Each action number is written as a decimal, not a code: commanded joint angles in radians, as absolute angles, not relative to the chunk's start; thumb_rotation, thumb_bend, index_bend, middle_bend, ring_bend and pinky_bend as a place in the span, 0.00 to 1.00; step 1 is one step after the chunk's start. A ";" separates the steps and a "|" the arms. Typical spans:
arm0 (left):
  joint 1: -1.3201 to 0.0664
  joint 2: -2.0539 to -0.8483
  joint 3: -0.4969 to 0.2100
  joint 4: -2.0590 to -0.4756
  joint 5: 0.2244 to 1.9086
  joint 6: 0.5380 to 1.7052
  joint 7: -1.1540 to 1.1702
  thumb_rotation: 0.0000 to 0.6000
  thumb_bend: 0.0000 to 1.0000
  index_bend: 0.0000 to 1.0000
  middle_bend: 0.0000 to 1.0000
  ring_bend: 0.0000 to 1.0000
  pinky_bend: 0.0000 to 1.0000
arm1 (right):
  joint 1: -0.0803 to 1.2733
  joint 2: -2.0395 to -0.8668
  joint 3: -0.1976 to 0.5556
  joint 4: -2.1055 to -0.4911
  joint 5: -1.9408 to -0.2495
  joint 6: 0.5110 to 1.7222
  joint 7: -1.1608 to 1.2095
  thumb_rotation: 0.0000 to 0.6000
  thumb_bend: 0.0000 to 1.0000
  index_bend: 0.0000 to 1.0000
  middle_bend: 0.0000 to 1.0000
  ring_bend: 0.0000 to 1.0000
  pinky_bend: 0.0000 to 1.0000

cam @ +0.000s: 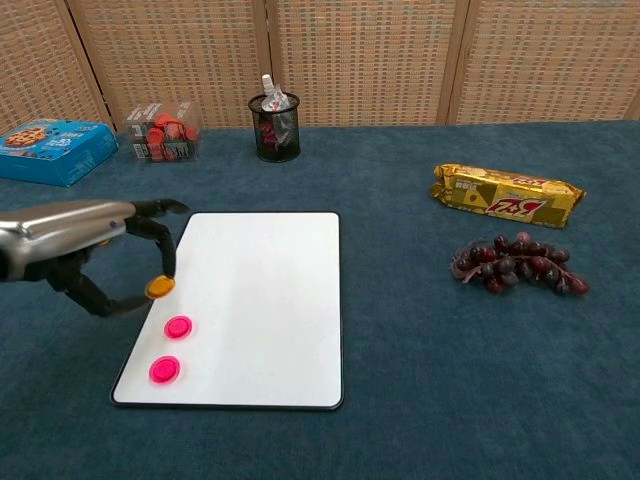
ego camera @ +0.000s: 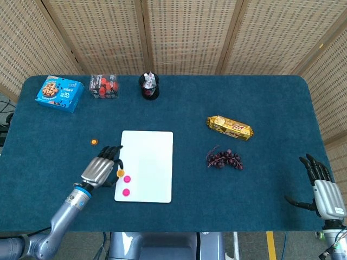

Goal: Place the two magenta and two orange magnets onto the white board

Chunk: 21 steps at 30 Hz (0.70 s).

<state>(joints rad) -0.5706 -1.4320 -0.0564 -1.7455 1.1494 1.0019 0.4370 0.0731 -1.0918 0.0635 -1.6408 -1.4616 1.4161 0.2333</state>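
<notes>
Pinching an orange magnet (cam: 159,288) between thumb and finger, the left hand (cam: 85,250) hovers at the white board's (cam: 255,300) nine o'clock edge, just above two magenta magnets (cam: 172,349) lying on it. The second orange magnet (ego camera: 94,142) sits on the table (ego camera: 260,108). The right hand (ego camera: 321,187) hovers empty, fingers spread.

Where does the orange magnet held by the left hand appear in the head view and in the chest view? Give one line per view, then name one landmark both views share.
Head view: the held orange magnet sits at the board's left edge, just above the upper magenta magnet.
Chest view: it shows left of centre, pinched by the left hand, above the same magenta magnet.
Shared landmark: the white board.
</notes>
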 commanded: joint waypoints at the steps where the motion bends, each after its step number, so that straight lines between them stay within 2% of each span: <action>1: -0.591 -1.500 0.003 -1.812 1.187 1.006 0.557 1.00 0.40 0.56 0.00 0.00 0.00 | 0.073 -1.091 0.064 -1.640 -1.461 1.415 0.236 1.00 0.00 0.00 0.00 0.00 0.00; 7: -0.591 -1.560 0.027 -1.811 1.153 1.030 0.652 1.00 0.39 0.56 0.00 0.00 0.00 | 0.074 -1.090 0.063 -1.639 -1.462 1.413 0.240 1.00 0.00 0.00 0.00 0.00 0.00; 21: -0.601 -1.618 0.016 -1.751 1.095 1.046 0.695 1.00 0.39 0.56 0.00 0.00 0.00 | 0.074 -1.089 0.063 -1.640 -1.461 1.412 0.242 1.00 0.00 0.00 0.00 0.00 0.00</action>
<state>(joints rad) -0.5995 -1.6161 0.0176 -1.7526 1.0972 1.0469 0.6947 0.0744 -1.0894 0.0627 -1.6396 -1.4613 1.4118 0.2421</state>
